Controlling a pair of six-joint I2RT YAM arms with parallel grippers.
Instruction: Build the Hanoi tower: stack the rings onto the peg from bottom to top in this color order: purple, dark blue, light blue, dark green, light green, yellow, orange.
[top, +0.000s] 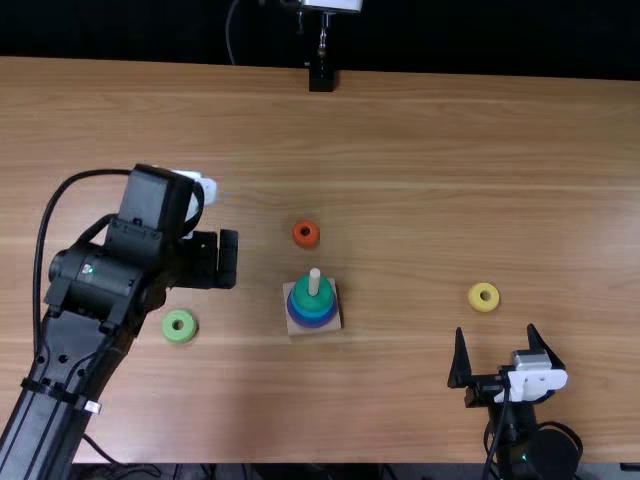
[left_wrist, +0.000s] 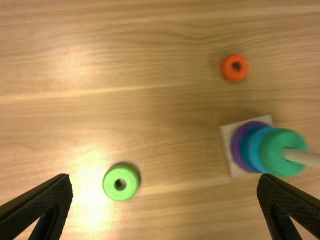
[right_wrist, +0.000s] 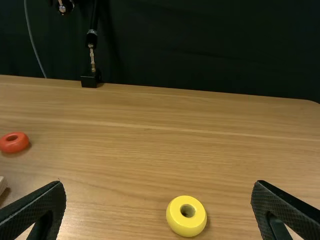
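So the tower's coming along: the wooden base (left_wrist: 229, 140) sits on the surface (top: 400, 130) with the peg (top: 314, 283) upright, and threaded on it going up are the purple ring (left_wrist: 237, 147), dark blue ring (left_wrist: 244, 152), light blue ring (left_wrist: 254, 150) and dark green ring (left_wrist: 277, 150). That matches the color order, and the bare bit of peg on top is what the last three need. Light green ring (top: 179, 326) is next I'd say, lying flat left of the base in the top view, hole up, so it should be an easy side pinch. Orange ring (top: 306, 234) is just beyond the base, fine there since it goes on last. Yellow ring (top: 483, 297) is well off to the right, handy for the right arm. Left claw (left_wrist: 165, 185) is spread wide over the stretch between light green and the tower, gripping nothing, which looks like the right setup for a grab. Right claw (top: 495, 328) is wide apart too, empty, near yellow but not touching it.
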